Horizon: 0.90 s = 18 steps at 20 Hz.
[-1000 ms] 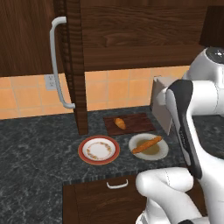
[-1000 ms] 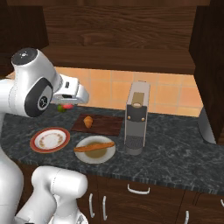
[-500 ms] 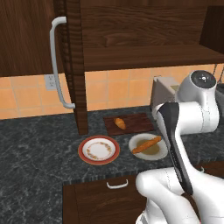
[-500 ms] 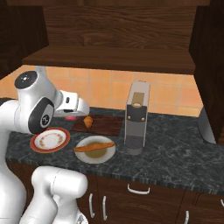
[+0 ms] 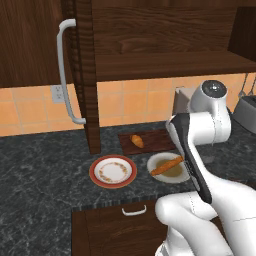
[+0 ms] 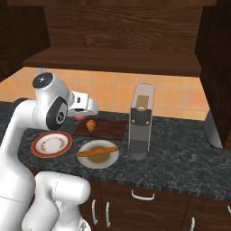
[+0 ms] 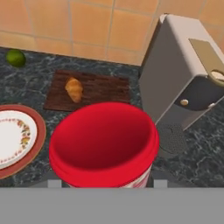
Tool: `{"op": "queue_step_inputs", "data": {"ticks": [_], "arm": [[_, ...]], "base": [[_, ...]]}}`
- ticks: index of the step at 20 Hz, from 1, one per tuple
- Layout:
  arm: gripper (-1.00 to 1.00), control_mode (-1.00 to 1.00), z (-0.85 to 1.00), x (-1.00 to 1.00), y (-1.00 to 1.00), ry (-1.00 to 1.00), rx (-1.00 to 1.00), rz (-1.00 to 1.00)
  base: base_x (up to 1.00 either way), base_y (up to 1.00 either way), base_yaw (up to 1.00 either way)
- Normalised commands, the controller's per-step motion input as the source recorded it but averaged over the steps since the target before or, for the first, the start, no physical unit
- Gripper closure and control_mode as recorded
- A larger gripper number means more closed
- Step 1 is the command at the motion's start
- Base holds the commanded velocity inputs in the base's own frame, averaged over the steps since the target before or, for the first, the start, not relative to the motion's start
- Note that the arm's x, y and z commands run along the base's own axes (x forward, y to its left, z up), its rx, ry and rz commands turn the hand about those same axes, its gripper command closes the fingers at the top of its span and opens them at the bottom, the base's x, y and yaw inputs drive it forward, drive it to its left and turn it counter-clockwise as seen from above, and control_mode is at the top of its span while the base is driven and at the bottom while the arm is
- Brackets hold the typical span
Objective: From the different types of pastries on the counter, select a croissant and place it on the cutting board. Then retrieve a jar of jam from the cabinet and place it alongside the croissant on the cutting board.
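Dark marbled counter (image 6: 180, 149) under open cabinet (image 5: 150, 45) | coffee machine (image 6: 140, 121) right of cutting board (image 6: 106, 129) | croissant (image 6: 91, 125) on board's left part | stick pastry (image 6: 97, 151) on cream plate (image 6: 113, 159) | gripper (image 6: 83, 116) pinching jam jar (image 7: 105, 146) above the counter, near board's left end

Backsplash: orange-tan tiles (image 6: 171, 97) are seen behind the counter.
Wall outlet: a white outlet (image 5: 55, 93) is set in the tiles.
Drawers: dark wood fronts (image 6: 149, 203) with pale curved handles are noted below.
Light: even, soft.
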Motion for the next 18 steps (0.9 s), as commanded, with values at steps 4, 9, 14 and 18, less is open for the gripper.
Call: {"op": "queue_step_inputs", "data": {"ticks": [4,9,14,18], "arm": [[1.0,-1.0,-0.49,0.37,0.0,0.0,0.0,0.0],[1.0,-1.0,-0.63,0.3,0.0,-0.1,0.0,0.01],[1.0,-1.0,-0.36,0.24,0.0,-0.21,0.0,0.05],[1.0,-1.0,-0.26,0.37,0.0,-0.08,0.0,0.05]], "base": [[0.0,0.0,0.0],[0.0,0.0,0.0],[0.0,0.0,0.0],[0.0,0.0,0.0]]}}
